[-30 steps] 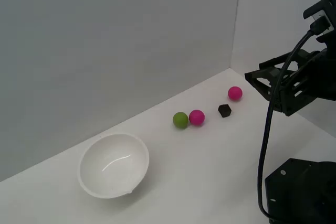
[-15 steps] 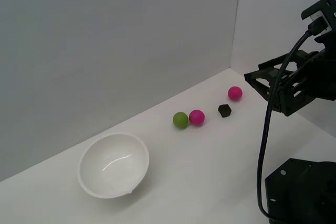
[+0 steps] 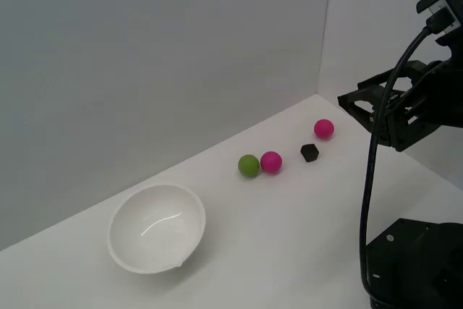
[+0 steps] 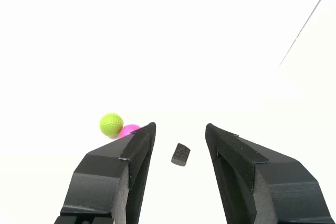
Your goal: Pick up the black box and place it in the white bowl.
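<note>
The black box [image 3: 309, 153] is a tiny dark cube on the white table, between two pink balls. In the wrist view the black box [image 4: 180, 154] lies ahead, framed by my two fingers. My gripper [image 3: 356, 108] hovers above the table at the exterior view's right, apart from the box, open and holding nothing. The gripper [image 4: 180, 128] shows a wide gap between its black fingers. The white bowl [image 3: 156, 228] rests at the exterior view's left, far from the gripper, with nothing inside it.
A green ball [image 3: 248, 166] touches a pink ball [image 3: 271, 161]; another pink ball [image 3: 323, 129] lies nearer the back corner. Grey walls stand behind the table. The robot base [image 3: 414, 262] fills the lower right. The wrist view shows the green ball [image 4: 111, 124] and a pink ball [image 4: 128, 130].
The gripper and arm have risen slightly and shifted a little toward the exterior view's right. The box, balls and bowl stay where they were.
</note>
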You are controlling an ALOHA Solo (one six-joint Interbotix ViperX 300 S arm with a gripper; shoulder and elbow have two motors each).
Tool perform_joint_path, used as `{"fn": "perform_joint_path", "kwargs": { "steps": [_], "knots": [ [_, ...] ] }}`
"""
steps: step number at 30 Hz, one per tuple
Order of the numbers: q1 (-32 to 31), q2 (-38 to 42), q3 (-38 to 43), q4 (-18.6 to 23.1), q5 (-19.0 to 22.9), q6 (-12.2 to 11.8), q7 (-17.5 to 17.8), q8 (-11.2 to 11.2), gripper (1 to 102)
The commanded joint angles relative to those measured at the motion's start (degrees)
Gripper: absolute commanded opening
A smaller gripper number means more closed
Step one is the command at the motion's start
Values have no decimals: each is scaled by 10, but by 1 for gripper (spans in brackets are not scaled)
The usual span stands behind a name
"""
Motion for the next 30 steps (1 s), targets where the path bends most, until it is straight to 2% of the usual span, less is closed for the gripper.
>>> {"fn": "perform_joint_path", "kwargs": {
  "steps": [1,7,26,27,28,30],
  "knots": [
    [4,-25,-21,-32,-33,-3,13,9,52],
    [4,-90,-86,-66,-68,-1,37,11,52],
    [4,-228,-226,-73,-74,0,35,12,52],
    [4,-232,-232,-75,-76,-1,34,12,54],
    [4,-237,-236,-77,-77,-1,35,11,61],
    [4,-247,-245,-81,-82,-1,35,12,91]
  ]
}}
